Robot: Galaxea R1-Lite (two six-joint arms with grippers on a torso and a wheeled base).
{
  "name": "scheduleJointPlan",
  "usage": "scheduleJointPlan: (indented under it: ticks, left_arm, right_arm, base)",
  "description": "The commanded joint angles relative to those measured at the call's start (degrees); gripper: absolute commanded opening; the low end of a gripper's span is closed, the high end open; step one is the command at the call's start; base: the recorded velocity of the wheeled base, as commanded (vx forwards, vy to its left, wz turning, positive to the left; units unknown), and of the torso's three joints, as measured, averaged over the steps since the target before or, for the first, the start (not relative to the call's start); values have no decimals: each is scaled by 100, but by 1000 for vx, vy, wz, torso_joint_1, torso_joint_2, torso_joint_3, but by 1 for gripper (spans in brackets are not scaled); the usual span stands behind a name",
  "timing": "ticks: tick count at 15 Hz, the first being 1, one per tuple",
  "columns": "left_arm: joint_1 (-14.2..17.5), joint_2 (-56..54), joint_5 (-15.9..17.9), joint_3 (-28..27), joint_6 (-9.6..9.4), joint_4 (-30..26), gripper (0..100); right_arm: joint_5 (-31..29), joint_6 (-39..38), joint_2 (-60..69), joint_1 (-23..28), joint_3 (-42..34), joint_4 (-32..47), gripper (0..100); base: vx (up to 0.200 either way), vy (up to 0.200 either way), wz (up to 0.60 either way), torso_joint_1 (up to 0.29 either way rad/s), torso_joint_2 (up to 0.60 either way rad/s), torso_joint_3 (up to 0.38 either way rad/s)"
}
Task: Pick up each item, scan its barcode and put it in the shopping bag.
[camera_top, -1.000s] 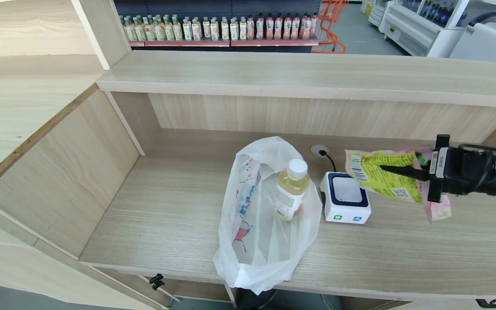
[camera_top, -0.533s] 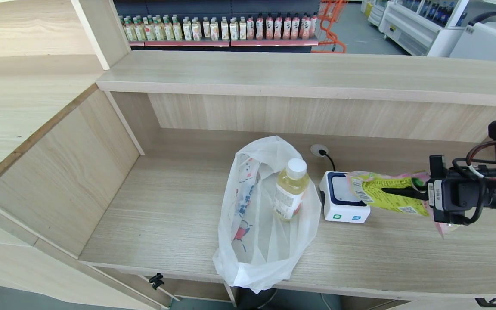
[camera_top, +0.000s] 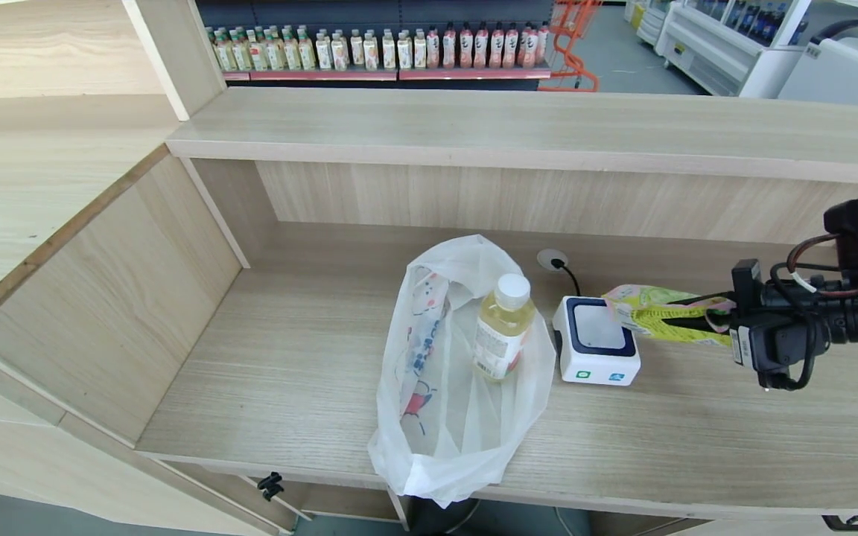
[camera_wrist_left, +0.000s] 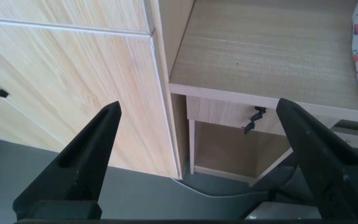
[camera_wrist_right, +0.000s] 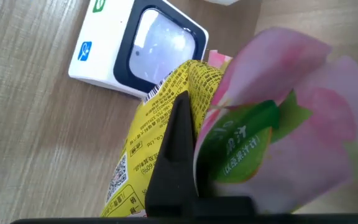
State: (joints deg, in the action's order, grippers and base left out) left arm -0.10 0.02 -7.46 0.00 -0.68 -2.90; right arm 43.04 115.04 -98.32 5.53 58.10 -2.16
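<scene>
My right gripper [camera_top: 697, 316] is shut on a pink, green and yellow snack packet [camera_top: 660, 316], held nearly on edge just right of the white barcode scanner [camera_top: 596, 350]. In the right wrist view the snack packet [camera_wrist_right: 260, 124] has its yellow barcode side facing the camera, one black finger [camera_wrist_right: 176, 149] across it. A white shopping bag [camera_top: 444, 372] lies open on the counter left of the scanner, with a yellow drink bottle [camera_top: 503, 327] standing in it. My left gripper [camera_wrist_left: 197, 162] stands open with nothing in it, low beside the counter's front corner.
The wooden counter [camera_top: 265, 372] has a side wall on the left and a raised shelf [camera_top: 518, 126] behind. The scanner's cable runs to a grommet [camera_top: 553, 260] at the back. A cabinet latch [camera_wrist_left: 253, 118] hangs under the counter edge.
The right gripper has turned the snack packet from facing up to nearly on edge, lowered it and brought it slightly left toward the scanner. Bag, bottle and scanner have not moved.
</scene>
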Motion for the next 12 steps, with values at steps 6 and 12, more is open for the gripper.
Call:
scheduleJointPlan:
  ticks: [6,12]
  left_arm:
    - [1,-2,-1,0,-2,0,100]
    - [1,-2,-1,0,-2,0,100]
  right_arm:
    - [2,704,-539,-70,676,673,0]
    - [11,827,-495,-325,1168,1051,0]
  base:
    - [0,0,0,0,0,0]
    - [0,0,0,0,0,0]
